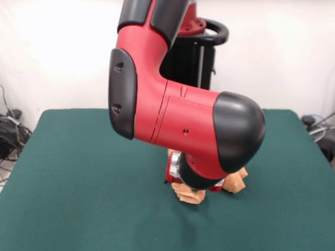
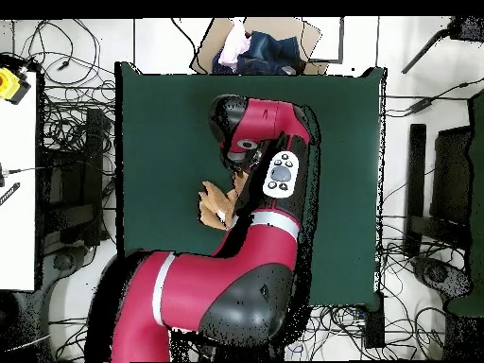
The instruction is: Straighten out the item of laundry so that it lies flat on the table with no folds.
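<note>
Mostly we see arm: in the front view the red and black arm (image 1: 183, 120) fills the middle and hides the gripper behind its black-capped joint, so we cannot tell whether the claw is released or clenched. Below that joint, bits of the orange-tan towel (image 1: 191, 196) poke out, bunched and crumpled on the table (image 1: 78, 183), a little nearer the camera than the table's middle. A second lump of it shows to the right of the wrist.

From overhead, we get what the front view hides: the arm bends across the table (image 2: 161, 123) and the towel (image 2: 217, 203) shows as a small tan wad beside the arm's wrist, with most of it covered. The gripper itself is not clear there either.

Around the table, the green top is bare around the towel except where the arm lies over it, with wide room to each edge. Beyond the far edge in the overhead view lies a cardboard box (image 2: 260, 47) holding cloths. Cables (image 2: 66, 189) lie on the floor at both sides, and a white wall (image 1: 288, 57) stands behind the pedestal in the front view.
</note>
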`<state>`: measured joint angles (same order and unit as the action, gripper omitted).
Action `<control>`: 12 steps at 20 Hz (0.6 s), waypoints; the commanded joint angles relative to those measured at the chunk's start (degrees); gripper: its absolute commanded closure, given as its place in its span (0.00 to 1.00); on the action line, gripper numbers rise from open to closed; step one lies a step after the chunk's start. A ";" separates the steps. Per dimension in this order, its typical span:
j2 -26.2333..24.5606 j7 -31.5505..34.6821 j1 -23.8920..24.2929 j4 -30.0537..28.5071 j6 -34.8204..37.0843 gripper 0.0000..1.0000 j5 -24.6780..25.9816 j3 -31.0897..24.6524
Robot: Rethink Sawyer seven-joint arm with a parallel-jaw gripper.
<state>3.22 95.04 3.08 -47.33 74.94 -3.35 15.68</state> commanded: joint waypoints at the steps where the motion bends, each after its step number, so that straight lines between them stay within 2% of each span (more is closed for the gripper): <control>1: -0.98 9.74 -0.93 -0.49 5.49 0.00 0.10 -2.55; 4: -0.32 9.90 -1.23 -1.19 6.53 0.00 -0.04 -2.61; 8: 0.99 9.73 -0.85 -2.92 0.31 0.00 -1.14 -4.38; 12: 0.65 9.49 -0.74 -2.53 -2.34 0.00 -0.94 -4.71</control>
<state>3.44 95.04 3.04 -46.43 76.69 -3.35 15.68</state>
